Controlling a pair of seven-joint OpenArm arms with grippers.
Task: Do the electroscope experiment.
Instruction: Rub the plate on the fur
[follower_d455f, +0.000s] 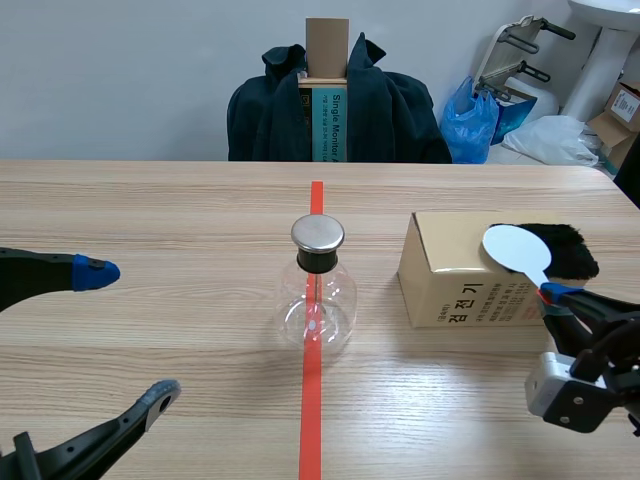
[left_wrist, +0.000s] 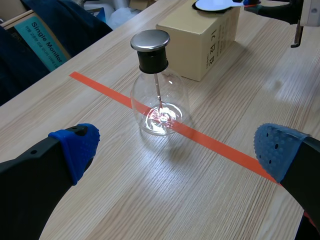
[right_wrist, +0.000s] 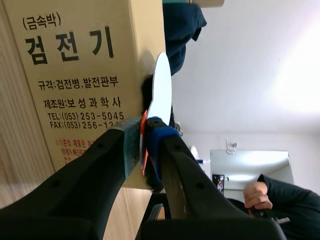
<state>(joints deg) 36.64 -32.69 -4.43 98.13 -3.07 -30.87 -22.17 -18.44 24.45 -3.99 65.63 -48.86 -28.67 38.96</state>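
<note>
1. The electroscope flask (follower_d455f: 318, 290) is standing upright mid-counter (follower_d455f: 150, 210) on the tape line (follower_d455f: 311, 420), with its metal cap (follower_d455f: 318, 233) on top. It is not being touched by either claw.
2. The left claw (follower_d455f: 128, 333) is being held released, its fingers wide apart with nothing between them, beside the flask.
3. The white disc paddle (follower_d455f: 515, 248) is being grasped at its orange-red handle by the right claw (right_wrist: 145, 137), which is clenched on it. The disc is lying over the black fur (follower_d455f: 565, 248) on the cardboard box (follower_d455f: 450, 290).
4. Judged: the paddle is being treated as light, thin and stiff. A hold low on the handle is being favoured, with the disc face left bare.
5. Judged: the flask is being treated as fragile, smooth glass that is likely slippery. If steadying is needed, the dark neck under the cap looks safer than the round belly.
</note>
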